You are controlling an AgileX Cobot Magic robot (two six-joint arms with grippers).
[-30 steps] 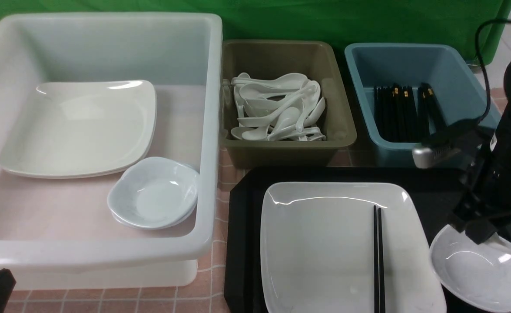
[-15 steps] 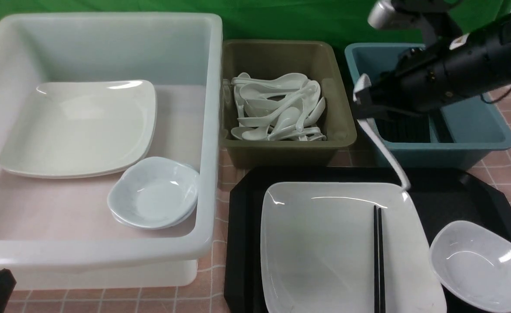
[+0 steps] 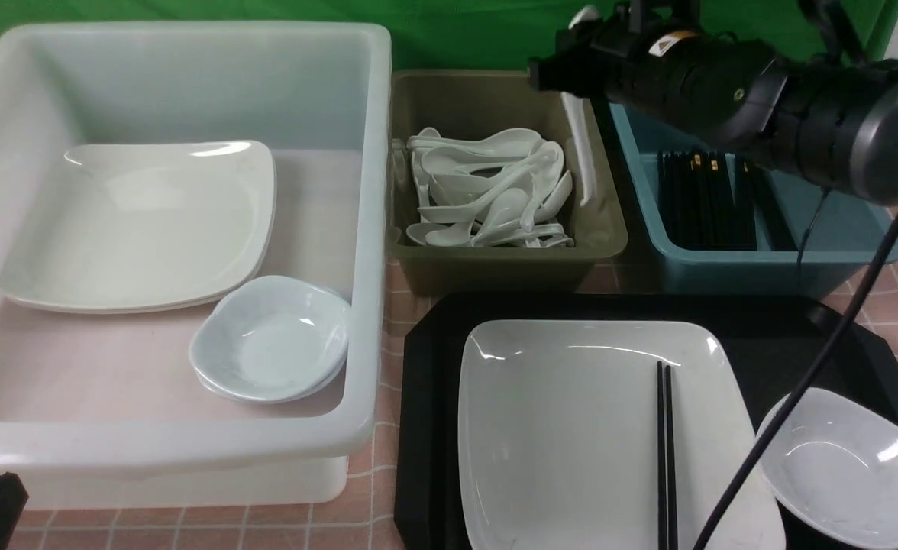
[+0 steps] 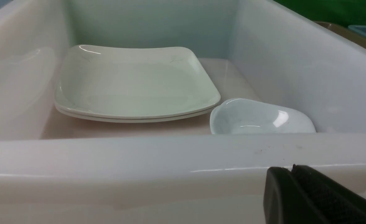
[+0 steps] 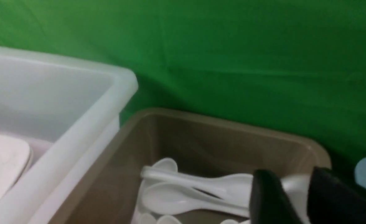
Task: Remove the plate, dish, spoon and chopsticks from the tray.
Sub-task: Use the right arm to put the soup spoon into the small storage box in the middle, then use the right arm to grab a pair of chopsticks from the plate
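Spoon (image 3: 580, 149), glossy white, is seen slanted at the olive tub's (image 3: 506, 256) 3 o'clock wall, just below the right gripper (image 5: 290, 175); arm is extended level, fingers (image 5: 268, 199) spread. Left gripper (image 4: 295, 189) is pressed shut.

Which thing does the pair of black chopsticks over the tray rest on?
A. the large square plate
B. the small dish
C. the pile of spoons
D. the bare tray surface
A: the chopsticks lie along the right part of the plate, which sits on the tray; the dish beside it holds nothing.
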